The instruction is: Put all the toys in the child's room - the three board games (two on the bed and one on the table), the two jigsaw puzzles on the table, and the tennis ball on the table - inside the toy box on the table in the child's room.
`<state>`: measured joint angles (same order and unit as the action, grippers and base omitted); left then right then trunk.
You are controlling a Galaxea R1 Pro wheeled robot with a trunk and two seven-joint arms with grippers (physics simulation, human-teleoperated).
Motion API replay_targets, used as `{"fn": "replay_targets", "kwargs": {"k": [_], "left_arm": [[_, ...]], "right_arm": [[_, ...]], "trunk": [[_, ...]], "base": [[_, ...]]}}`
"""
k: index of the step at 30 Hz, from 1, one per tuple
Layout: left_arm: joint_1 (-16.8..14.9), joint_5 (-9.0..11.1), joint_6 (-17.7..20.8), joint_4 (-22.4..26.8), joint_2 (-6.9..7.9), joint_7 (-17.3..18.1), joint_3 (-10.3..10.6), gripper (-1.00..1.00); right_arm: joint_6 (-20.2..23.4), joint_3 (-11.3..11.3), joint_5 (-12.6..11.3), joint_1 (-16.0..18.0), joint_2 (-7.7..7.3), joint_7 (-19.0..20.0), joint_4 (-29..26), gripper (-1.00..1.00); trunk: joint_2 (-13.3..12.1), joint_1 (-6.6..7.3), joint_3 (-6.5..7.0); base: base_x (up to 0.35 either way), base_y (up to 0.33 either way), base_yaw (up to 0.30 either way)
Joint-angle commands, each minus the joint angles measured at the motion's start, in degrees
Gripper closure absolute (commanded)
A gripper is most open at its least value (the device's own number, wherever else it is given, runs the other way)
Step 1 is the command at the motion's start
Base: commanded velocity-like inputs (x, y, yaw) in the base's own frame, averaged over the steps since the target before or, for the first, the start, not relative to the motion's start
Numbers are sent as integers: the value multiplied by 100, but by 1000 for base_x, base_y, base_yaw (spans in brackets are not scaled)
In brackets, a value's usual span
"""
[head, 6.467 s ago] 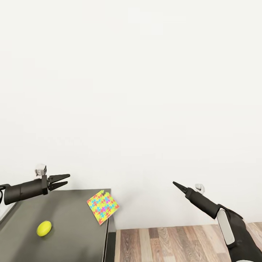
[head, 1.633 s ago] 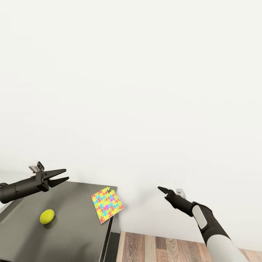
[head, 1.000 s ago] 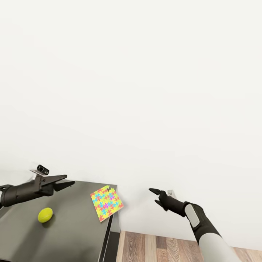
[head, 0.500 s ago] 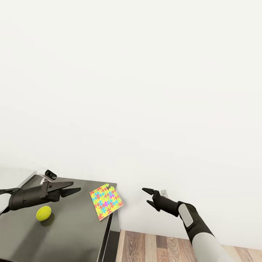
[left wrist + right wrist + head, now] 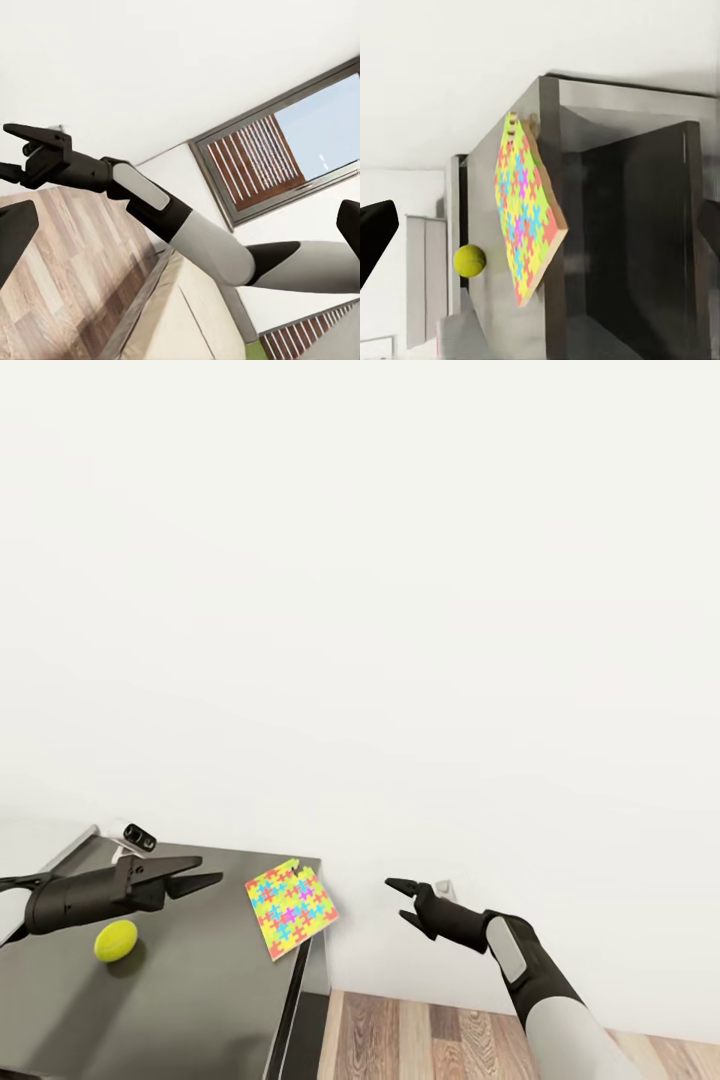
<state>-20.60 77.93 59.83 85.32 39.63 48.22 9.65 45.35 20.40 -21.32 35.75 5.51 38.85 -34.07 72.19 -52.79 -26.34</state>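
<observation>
Dark-grey worktop (image 5: 200,980) fills the lower left of my head view, set against a plain white wall (image 5: 400,610). On it lies a small yellow-green tennis ball (image 5: 116,940), and a thin flat jigsaw puzzle board with a multicolour interlocking pattern (image 5: 290,909) sits at the worktop's far right corner, overhanging the edge. My left end effector (image 5: 204,880) hovers above the ball, its black fingers spread and empty. My right end effector (image 5: 398,900) hangs at lower centre, off the worktop, over wood-plank floor (image 5: 420,1040), fingers apart, holding nothing.

From my left wrist view, my right end effector (image 5: 15,150) appears at the left, with a slatted window (image 5: 277,157) behind.

From my right wrist view, the puzzle board (image 5: 526,214) shows its tan-brown wooden edge, the ball (image 5: 469,260) near it on the worktop (image 5: 484,225).
</observation>
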Motion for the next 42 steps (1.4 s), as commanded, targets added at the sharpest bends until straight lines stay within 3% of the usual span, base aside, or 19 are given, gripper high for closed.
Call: {"fn": "replay_targets", "kwargs": {"k": [1, 12, 17, 22, 42], "left_arm": [[-9, 6, 17, -4, 15, 21, 7, -100], [-14, -3, 17, -15, 88, 14, -202, -100], [-14, -5, 17, -23, 189, 13, -261, -100], [-8, -4, 17, -26, 249, 19, -295, -100], [-4, 2, 17, -42, 264, 29, -304, -100]], "right_arm": [[27, -3, 16, 10, 1, 16, -4, -100], [-20, -384, 37, 148, 25, -6, -12, -100], [-14, -515, 39, 186, 16, 2, -17, -100], [-13, -554, 26, 194, -28, 8, -21, -100], [-33, -564, -30, 196, -36, 30, -19, -100]], "trunk": [[46, -23, -25], [487, -264, -222], [687, -374, -312], [687, -374, -312], [687, -374, -312]], "base": [[0, 0, 0], [0, 0, 0], [0, 0, 0], [0, 0, 0], [-43, 26, 0]]}}
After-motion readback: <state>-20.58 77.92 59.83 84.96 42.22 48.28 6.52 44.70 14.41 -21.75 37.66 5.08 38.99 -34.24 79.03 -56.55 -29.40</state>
